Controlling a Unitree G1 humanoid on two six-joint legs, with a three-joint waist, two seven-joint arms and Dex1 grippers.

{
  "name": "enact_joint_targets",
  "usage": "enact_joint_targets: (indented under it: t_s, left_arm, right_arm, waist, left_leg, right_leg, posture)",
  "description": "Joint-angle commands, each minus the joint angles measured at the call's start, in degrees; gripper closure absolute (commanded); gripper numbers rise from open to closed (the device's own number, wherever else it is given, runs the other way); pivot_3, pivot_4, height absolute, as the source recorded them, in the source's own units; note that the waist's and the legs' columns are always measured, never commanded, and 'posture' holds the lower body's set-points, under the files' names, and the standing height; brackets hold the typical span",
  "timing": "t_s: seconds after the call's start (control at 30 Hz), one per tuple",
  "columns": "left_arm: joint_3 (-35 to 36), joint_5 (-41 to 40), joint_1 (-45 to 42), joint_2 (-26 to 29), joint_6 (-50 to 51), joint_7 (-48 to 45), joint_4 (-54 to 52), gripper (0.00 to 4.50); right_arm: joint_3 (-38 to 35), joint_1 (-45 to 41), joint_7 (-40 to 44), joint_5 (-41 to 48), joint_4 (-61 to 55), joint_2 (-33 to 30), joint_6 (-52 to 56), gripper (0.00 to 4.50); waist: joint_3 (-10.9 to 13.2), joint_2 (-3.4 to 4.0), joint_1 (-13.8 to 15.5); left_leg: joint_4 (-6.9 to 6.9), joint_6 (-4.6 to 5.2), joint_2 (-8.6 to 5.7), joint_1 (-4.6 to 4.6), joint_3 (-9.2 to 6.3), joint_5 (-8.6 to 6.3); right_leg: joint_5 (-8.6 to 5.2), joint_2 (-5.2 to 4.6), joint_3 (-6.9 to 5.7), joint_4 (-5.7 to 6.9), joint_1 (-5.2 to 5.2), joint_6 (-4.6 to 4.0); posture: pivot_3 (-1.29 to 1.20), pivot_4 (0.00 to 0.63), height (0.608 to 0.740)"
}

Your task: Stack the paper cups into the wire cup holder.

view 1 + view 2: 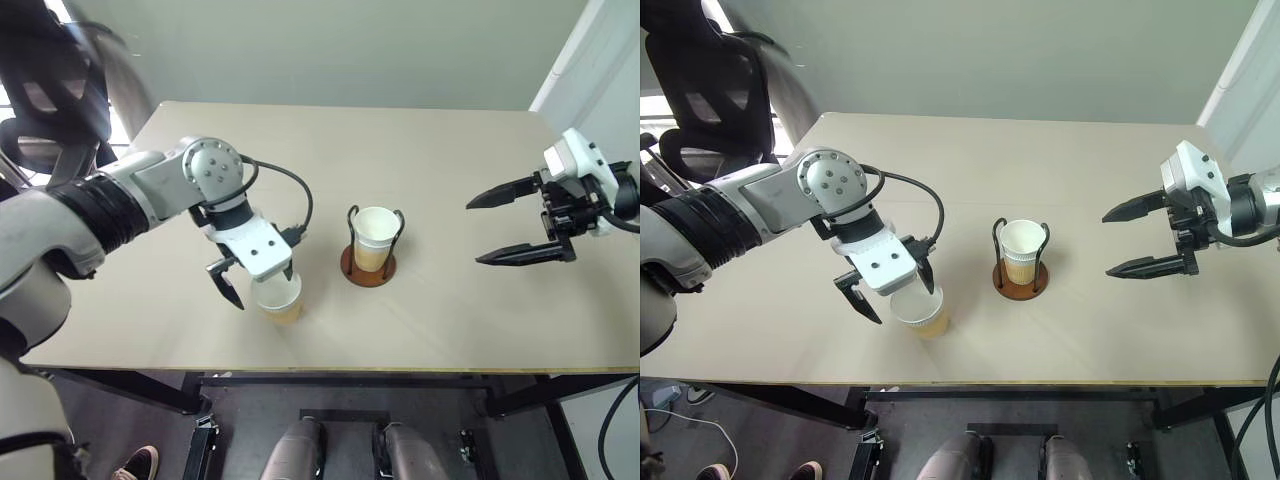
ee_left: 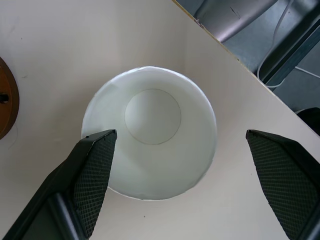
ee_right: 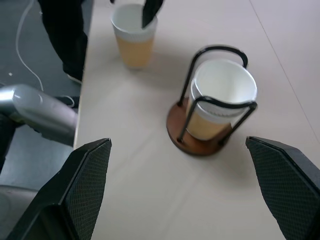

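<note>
One paper cup stands upright on the table near its front edge, tan outside and white inside. My left gripper points down over it, open, with one finger at the rim and the other finger well clear of the cup. The wire cup holder stands just right of it, a brown disc with black loops, holding nested cups. My right gripper hovers open and empty over the table's right side, pointing towards the holder.
The beige table has bare room behind and to the right of the holder. Its front edge runs close in front of the loose cup. A black office chair stands off the table's far left corner.
</note>
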Motion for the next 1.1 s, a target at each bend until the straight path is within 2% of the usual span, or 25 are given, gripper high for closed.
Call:
enact_joint_targets:
  t_s: [0.03,0.5,0.77,0.87,1.1]
  left_arm:
    - [0.9,0.0,-0.9,0.9,-0.3,-1.9,-0.9,0.05]
    - [2.2,4.3,1.8,1.0,-3.5,-1.9,-0.5,0.05]
    - [5.5,8.0,6.4,0.3,-5.0,-1.9,-1.0,0.05]
    - [7.5,8.1,7.8,-0.7,-5.0,-1.9,-0.4,0.62]
    - [11.3,6.7,9.5,-2.4,-4.3,-1.9,1.0,3.04]
  right_arm:
    - [-3.2,0.8,0.3,3.2,-2.8,-0.5,-1.0,0.04]
    - [-3.9,1.7,-0.9,3.9,-3.2,0.7,-1.1,0.04]
    - [-3.7,1.7,-1.4,3.8,-3.2,1.1,-0.9,0.04]
    - [-3.8,2.1,-1.3,4.0,-3.5,0.9,-0.8,0.04]
    - [-4.3,4.3,-1.1,4.1,-4.6,1.0,-2.6,0.04]
  waist:
    - [0.0,0.00,0.0]
    - [0.0,0.00,0.0]
    - [0.0,0.00,0.0]
    - [0.0,0.00,0.1]
    - [0.0,0.00,0.0]
  left_leg:
    - [0.00,-0.02,0.00,0.00,0.00,-0.01]
    - [0.00,-0.05,0.00,0.02,0.00,0.00]
    - [0.00,-0.04,0.00,0.02,0.00,0.00]
    - [0.01,-0.05,0.00,0.02,-0.01,0.00]
    - [0.01,-0.06,-0.01,0.03,-0.01,-0.01]
  right_leg:
    - [0.00,0.00,0.00,0.00,0.00,0.00]
    - [0.00,0.00,0.00,0.04,0.00,-0.02]
    - [0.00,0.00,0.00,0.03,0.00,-0.02]
    - [0.00,0.00,0.00,0.05,0.00,-0.02]
    - [0.02,0.00,0.00,0.07,0.00,-0.03]
  posture:
    - [0.00,0.150,0.740]
    - [0.00,0.150,0.740]
    - [0.00,0.150,0.740]
    - [0.00,0.150,0.740]
    - [0.00,0.150,0.740]
